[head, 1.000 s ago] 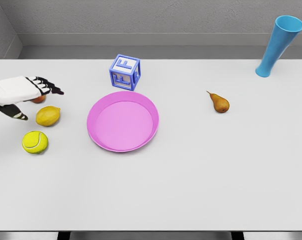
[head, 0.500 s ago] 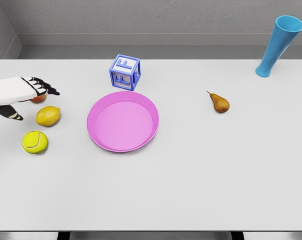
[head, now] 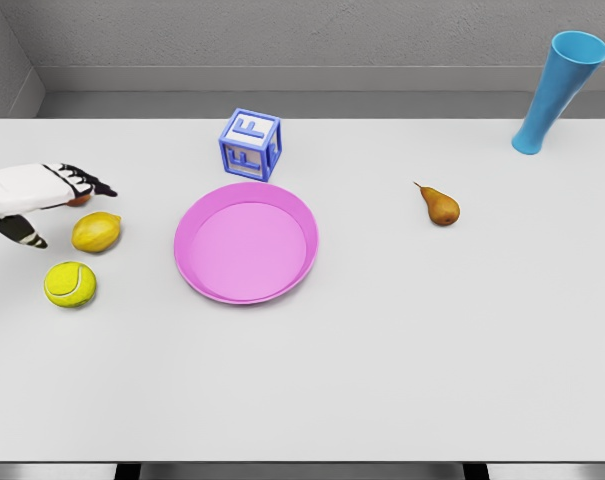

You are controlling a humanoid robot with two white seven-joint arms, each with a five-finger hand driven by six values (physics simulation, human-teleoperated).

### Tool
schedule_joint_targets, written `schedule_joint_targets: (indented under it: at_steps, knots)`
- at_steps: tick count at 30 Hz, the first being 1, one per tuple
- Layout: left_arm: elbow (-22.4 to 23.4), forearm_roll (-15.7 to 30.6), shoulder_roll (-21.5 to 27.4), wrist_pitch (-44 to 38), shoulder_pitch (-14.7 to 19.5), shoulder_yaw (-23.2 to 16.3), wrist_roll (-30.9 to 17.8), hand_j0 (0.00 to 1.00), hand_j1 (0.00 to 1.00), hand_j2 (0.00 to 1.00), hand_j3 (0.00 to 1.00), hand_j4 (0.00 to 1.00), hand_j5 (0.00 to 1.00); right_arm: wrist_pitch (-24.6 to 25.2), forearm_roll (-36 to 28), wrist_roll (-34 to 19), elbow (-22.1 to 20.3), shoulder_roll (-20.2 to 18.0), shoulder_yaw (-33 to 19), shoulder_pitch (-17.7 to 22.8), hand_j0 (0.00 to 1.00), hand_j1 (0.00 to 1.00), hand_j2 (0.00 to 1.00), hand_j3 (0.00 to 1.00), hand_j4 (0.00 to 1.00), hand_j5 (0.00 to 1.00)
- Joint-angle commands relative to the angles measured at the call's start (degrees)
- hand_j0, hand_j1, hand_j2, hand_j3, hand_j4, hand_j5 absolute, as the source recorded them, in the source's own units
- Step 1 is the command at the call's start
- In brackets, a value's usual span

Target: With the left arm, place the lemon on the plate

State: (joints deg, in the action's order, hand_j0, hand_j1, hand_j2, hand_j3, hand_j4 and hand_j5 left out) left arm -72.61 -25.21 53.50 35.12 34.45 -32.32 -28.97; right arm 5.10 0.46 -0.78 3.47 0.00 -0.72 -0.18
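White and broad, the bench [head: 402,380] is filling nearly the whole head view, with a grey wall running behind its far edge. Sitting left of the middle, the pink plate [head: 246,243] is lying bare and waiting as the drop spot. A tall blue vase [head: 556,88] is leaning at the far right corner, well apart from the work. Just beyond the plate's far rim, a blue letter cube [head: 250,144] is standing clear of any direct path. The left hand [head: 37,190] is reaching in from the left edge and hovering just beside the lemon [head: 96,232], with its dark-tipped fingers [head: 90,183] spread loosely and holding nothing, the thumb hanging below; it is probably lining up for a grasp. That lemon is resting on the bench between hand and plate, not yet gripped. A tennis ball [head: 70,284] is sitting near it, close enough to be knocked. Well to the right, a pear [head: 441,207] is lying alone. Something small and reddish [head: 79,200] is peeking from under the fingers; I cannot tell what it is.
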Motion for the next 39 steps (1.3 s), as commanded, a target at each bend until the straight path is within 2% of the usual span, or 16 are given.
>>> schedule_joint_targets:
  at_steps: [1,12,24,26,39]
  knots:
    - [1.2,0.2,-1.7,-0.1,0.0,0.1,-0.1,1.0,1.0,1.0,1.0,1.0,1.0,0.0,0.0,0.0,0.0,0.0,0.0,0.0,1.0,1.0,1.0,1.0,1.0,1.0]
    - [1.9,-1.3,-3.3,-0.1,0.4,0.1,-0.2,1.0,1.0,1.0,1.0,1.0,1.0,0.0,0.0,0.0,0.0,0.0,0.0,0.0,1.0,1.0,1.0,1.0,1.0,1.0]
    - [5.4,-2.6,-5.1,-0.1,0.6,0.1,-0.4,1.0,1.0,1.0,1.0,1.0,1.0,0.0,0.1,0.0,0.0,0.0,0.0,0.0,1.0,1.0,1.0,1.0,1.0,1.0]
    - [6.6,-2.7,-5.6,-0.1,1.6,0.1,-0.5,1.0,1.0,1.0,1.0,1.0,1.0,0.0,0.1,0.0,0.0,0.0,0.0,0.0,1.0,1.0,1.0,1.0,1.0,1.0]
    - [6.5,-4.6,-6.4,-0.1,1.7,0.1,-0.3,1.0,1.0,1.0,1.0,1.0,1.0,0.0,0.0,0.0,0.0,0.0,0.0,0.0,1.0,1.0,1.0,1.0,1.0,1.0]
